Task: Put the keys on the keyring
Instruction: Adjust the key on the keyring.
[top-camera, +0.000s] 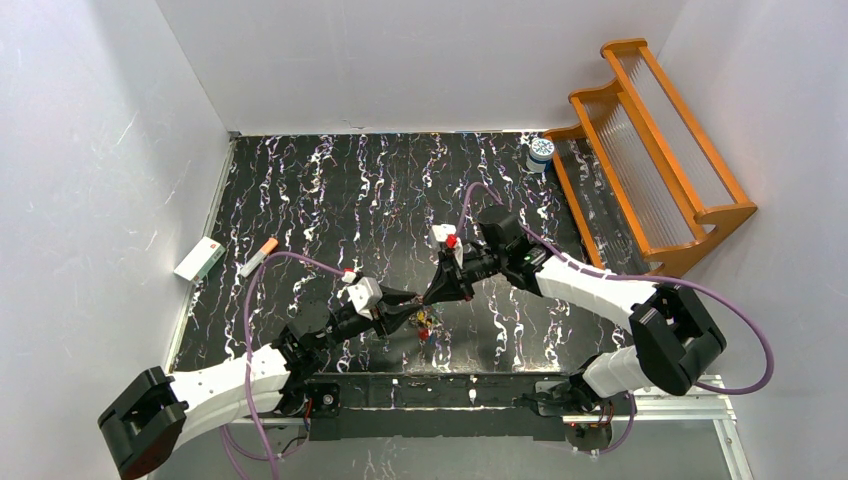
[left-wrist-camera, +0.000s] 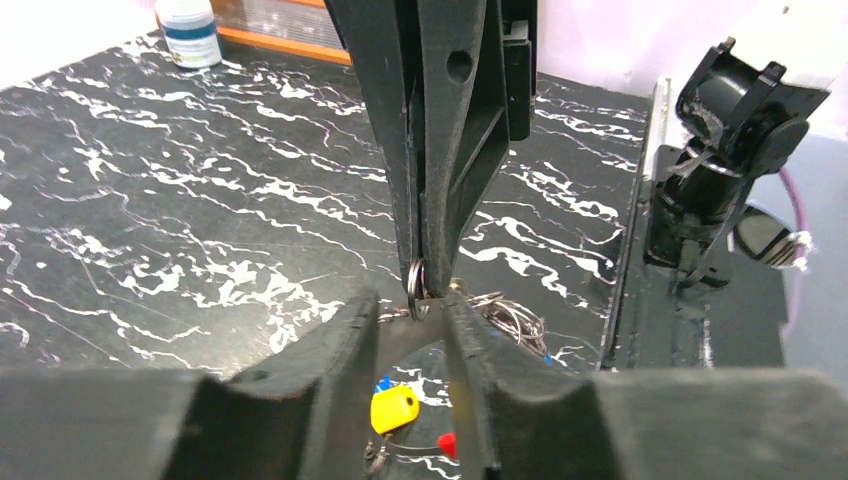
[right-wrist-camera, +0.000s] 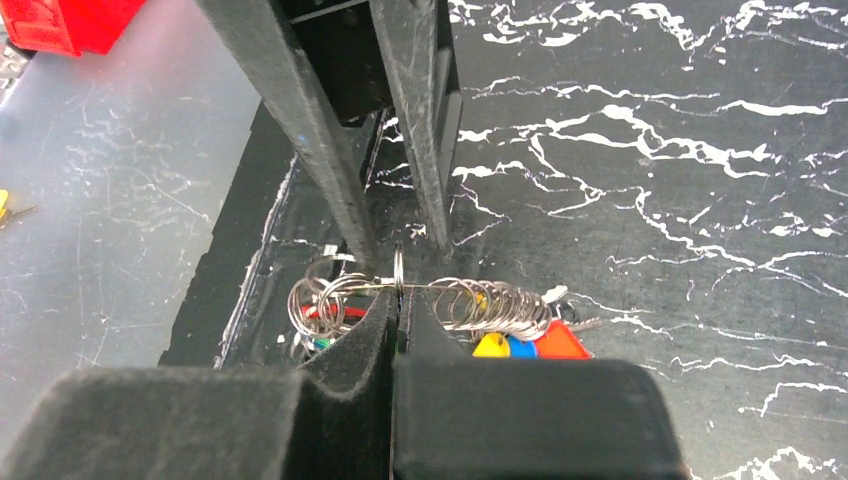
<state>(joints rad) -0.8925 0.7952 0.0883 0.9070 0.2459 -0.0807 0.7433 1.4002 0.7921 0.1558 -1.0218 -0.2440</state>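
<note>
Two-arm threading step: R gripper (right-wrist-camera: 398, 300) clamps small ring (right-wrist-camera: 398, 262) at keyring (right-wrist-camera: 470, 290), L gripper (left-wrist-camera: 412, 320) jaws parted astride it; next req. L close on loop, feed ring on.

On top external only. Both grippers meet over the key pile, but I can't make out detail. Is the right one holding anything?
Observer: Yes. In the right wrist view the right gripper is shut on a small metal ring that stands upright.
Operator: Left gripping too?
Observer: No. The left wrist view shows the left gripper with its fingers apart, one on either side of that ring.
Operator: Where's the rest of the bunch?
Observer: In the right wrist view a row of small rings sits bunched just right of the grip, with yellow, blue and orange key heads lying under it.
</note>
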